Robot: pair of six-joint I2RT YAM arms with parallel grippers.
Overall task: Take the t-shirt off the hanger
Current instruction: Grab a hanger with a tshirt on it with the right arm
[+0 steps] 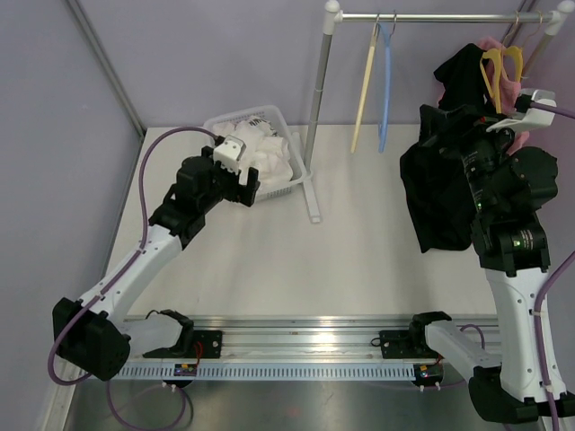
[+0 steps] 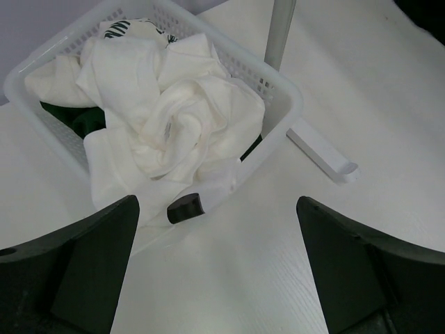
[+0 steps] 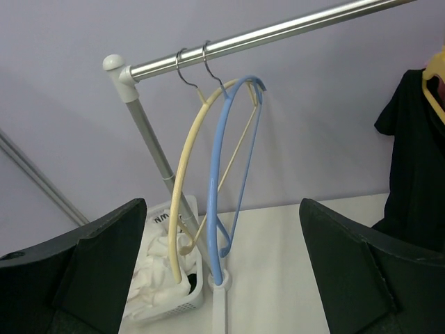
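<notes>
White basket (image 2: pixel 284 92) on tabletop (image 1: pixel 359 260): crumpled white fabric (image 2: pixel 174 118), dark green piece (image 2: pixel 73 120) beneath. Rail (image 1: pixel 431 16): two bare hangers, cream (image 1: pixel 364 90), blue (image 1: pixel 386 90); one yellow hanger (image 1: pixel 492 76) carrying black t-shirt (image 1: pixel 440 197), far right. Left pincer (image 2: pixel 217 229) spread over basket; right pincer (image 3: pixel 222 209) spread, empty

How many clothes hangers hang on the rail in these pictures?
3. A cream hanger and a blue hanger hang empty, side by side, near the left end of the rail; a yellow hanger holds the black t-shirt near the right end. Others may be hidden there.
</notes>
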